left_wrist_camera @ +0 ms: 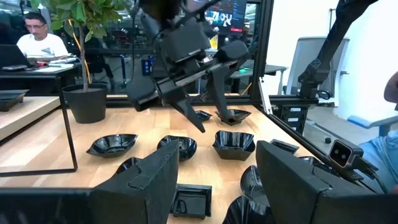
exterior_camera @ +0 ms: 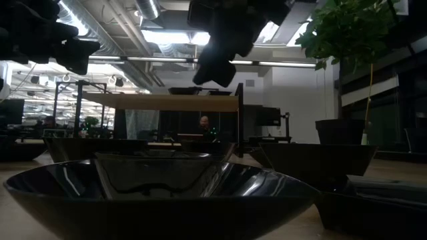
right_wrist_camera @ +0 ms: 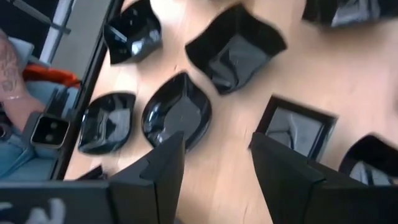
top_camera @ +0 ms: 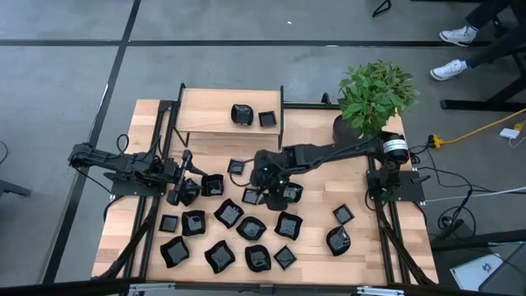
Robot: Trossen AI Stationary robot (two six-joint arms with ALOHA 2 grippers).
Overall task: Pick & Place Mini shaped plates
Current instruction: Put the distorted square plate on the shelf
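Note:
Several mini shaped plates, glossy black, lie spread over the near half of the wooden table (top_camera: 325,185). Two more (top_camera: 242,114) (top_camera: 267,118) sit on a raised shelf (top_camera: 209,107) at the far side. My right gripper (top_camera: 265,191) (right_wrist_camera: 217,168) hangs open above the table's middle and slants down. Below it lie a leaf-shaped plate (right_wrist_camera: 177,115) and a square plate (right_wrist_camera: 297,127); it touches neither. My left gripper (top_camera: 182,193) (left_wrist_camera: 217,186) waits open at the left, pointing level, with nothing between its fingers.
A potted plant (top_camera: 376,97) stands at the far right corner. The shelf's black frame (left_wrist_camera: 68,134) rises beside my left gripper. A large plate (exterior_camera: 160,193) fills the low view's foreground. Bare wood (top_camera: 316,177) shows right of centre. A person (left_wrist_camera: 40,40) sits beyond the table.

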